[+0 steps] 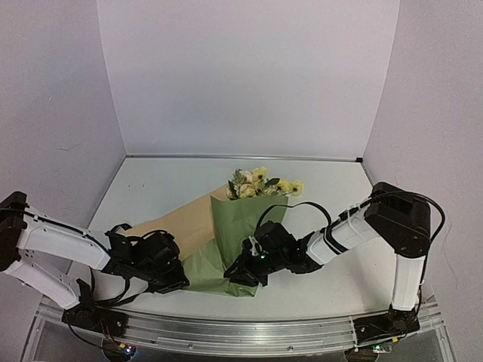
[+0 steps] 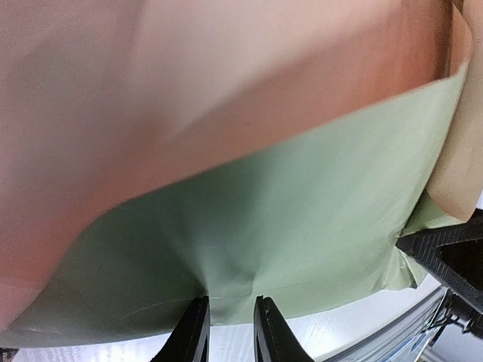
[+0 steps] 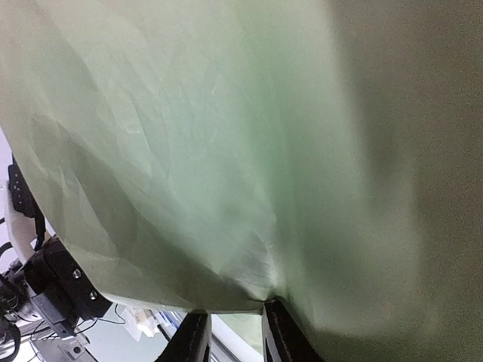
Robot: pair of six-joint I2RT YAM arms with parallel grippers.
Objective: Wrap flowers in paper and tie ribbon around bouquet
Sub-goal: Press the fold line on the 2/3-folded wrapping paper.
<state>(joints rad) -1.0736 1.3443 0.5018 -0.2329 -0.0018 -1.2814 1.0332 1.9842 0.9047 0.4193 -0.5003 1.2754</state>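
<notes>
No readable text, label or number — anywhere

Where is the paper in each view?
Top external: the paper mid-table, the flowers at its far end.
Left wrist: the paper fills the picture, tan above olive.
Right wrist: the paper fills the picture, olive only.
Shared landmark: its olive near edge, pinched by left gripper and right gripper.

There was one paper on one table. One bunch of flowers showed at the paper's far end, its blooms too small to count. Two grippers were at the paper's near edge: the left gripper and the right gripper.
</notes>
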